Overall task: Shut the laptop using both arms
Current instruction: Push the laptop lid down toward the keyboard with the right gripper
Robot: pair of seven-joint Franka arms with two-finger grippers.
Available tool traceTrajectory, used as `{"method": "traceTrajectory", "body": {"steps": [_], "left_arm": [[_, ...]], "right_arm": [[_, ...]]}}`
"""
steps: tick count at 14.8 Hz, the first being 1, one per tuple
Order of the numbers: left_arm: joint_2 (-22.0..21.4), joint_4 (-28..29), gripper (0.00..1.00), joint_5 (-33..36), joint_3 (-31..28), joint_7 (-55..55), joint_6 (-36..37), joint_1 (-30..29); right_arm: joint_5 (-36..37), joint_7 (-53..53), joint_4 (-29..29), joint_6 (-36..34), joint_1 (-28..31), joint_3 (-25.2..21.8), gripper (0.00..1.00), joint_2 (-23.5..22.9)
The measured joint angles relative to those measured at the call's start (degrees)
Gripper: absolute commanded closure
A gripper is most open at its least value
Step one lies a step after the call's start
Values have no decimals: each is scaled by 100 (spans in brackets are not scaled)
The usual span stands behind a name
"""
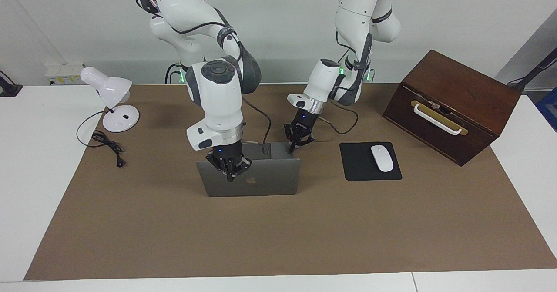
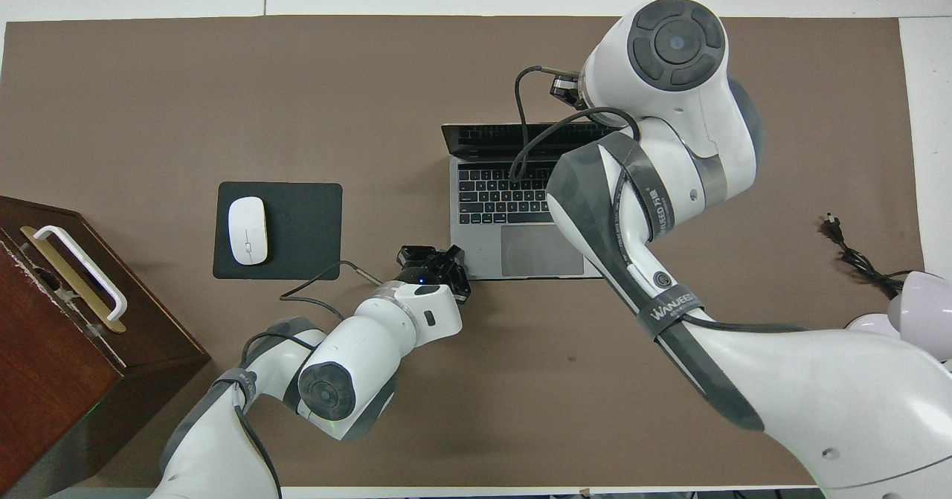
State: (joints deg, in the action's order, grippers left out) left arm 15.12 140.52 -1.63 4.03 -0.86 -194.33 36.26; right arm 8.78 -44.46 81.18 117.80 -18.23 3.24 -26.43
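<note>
The silver-grey laptop (image 1: 265, 183) stands open in the middle of the brown mat, its lid with the dark apple logo upright and facing away from the robots. Its keyboard shows in the overhead view (image 2: 491, 194). My right gripper (image 1: 229, 175) points straight down, fingers together, at the lid's top edge beside the logo. In the overhead view its own wrist hides it. My left gripper (image 1: 296, 145) hangs low at the corner of the laptop's base nearest the robots, toward the left arm's end; it also shows in the overhead view (image 2: 439, 259).
A black mouse pad (image 1: 359, 166) with a white mouse (image 1: 382, 158) lies beside the laptop toward the left arm's end. A brown wooden box (image 1: 452, 105) with a white handle stands past it. A white desk lamp (image 1: 111, 96) and its cable (image 1: 109, 146) are at the right arm's end.
</note>
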Motion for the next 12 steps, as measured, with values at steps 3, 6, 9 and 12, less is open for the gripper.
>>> {"method": "traceTrajectory", "body": {"steps": [3,6,9,12], "left_arm": [[16,2,100,0,-8,-88,-45,24],[20,3,100,0,-8,-254,-55,26],[25,3,100,0,-8,-425,-67,28],[56,26,100,0,-7,-597,-180,29]], "right_arm": [[-112,0,0,-183,-6,3,100,24],[-126,0,-9,-745,-17,126,100,82],[-200,0,63,-1297,-43,257,100,209],[-470,0,351,-1348,-40,275,100,339]]}}
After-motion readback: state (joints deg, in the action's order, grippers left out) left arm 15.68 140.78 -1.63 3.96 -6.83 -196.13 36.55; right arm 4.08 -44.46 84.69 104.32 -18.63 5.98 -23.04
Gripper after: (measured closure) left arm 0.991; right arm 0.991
